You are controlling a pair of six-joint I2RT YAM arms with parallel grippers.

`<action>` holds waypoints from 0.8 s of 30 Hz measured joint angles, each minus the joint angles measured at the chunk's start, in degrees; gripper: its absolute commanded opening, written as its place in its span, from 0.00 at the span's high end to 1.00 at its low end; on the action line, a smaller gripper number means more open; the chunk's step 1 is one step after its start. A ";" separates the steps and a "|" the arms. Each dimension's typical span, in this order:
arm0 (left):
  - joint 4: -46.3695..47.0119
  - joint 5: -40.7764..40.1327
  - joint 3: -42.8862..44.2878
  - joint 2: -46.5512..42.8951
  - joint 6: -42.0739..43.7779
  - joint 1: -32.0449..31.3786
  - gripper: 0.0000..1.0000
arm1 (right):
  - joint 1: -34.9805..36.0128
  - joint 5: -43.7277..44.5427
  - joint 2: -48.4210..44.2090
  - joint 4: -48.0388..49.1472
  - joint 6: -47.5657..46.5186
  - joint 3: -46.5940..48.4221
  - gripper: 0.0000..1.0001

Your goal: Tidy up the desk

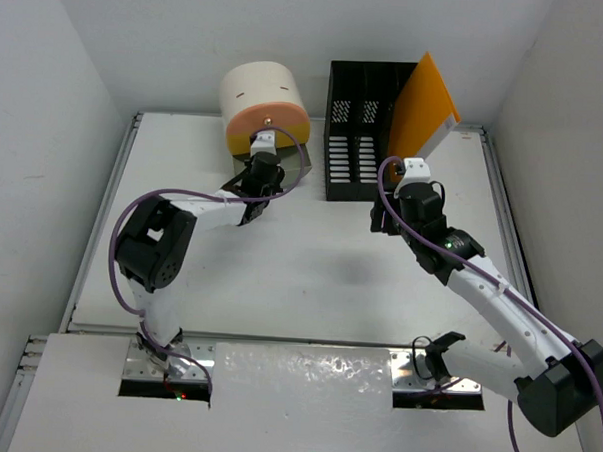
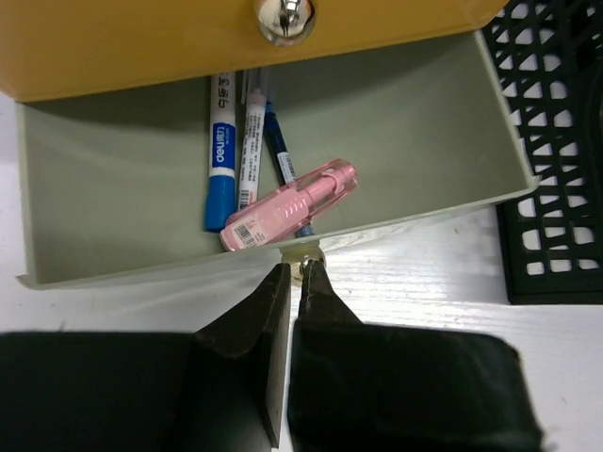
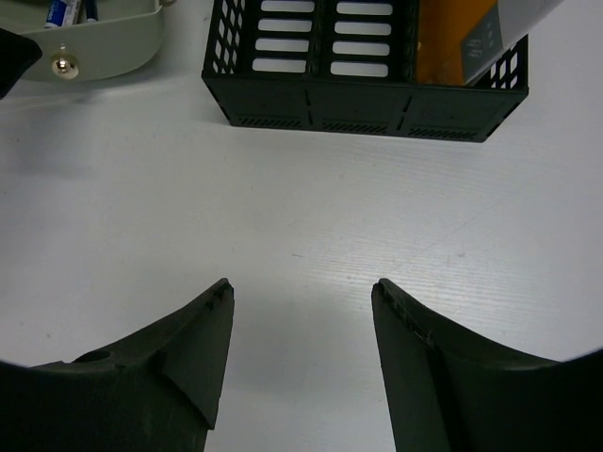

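**While Left Claw Closes at Drawer Knob, Right Claw Stands Wide**

Left claw (image 2: 295, 268): jaws drawn almost together with only a thin slit between them. The tips sit at the small silver metal knob (image 2: 303, 254) on the front lip of the open grey-green plastic drawer (image 2: 113, 188). Whether the knob is actually clamped cannot be told.

Right claw (image 3: 301, 292): jaws spread wide and holding nothing, over bare surface just short of the black slotted plastic file rack (image 3: 363, 89).

Obscured: the blue-capped white marker (image 2: 221, 141) and the two pens beside it run under the orange drawer front (image 2: 141, 47) above. A pink translucent plastic oblong item (image 2: 287, 205) lies across them; its kind cannot be determined. The flat orange folder (image 1: 425, 106) leans in the rack's right compartment, and the right wrist view cuts off its top.

Task item: the white rectangular desk top (image 1: 309, 276) lies under both arms. It has thin metal rails along its sides and a crinkled shiny foil strip (image 1: 305, 378) at the near edge, between the arm bases.
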 measured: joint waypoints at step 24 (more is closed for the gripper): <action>7.26 -12.46 6.82 9.53 0.57 -1.88 1.00 | 0.00 2.01 -0.57 -1.70 -1.68 0.00 0.41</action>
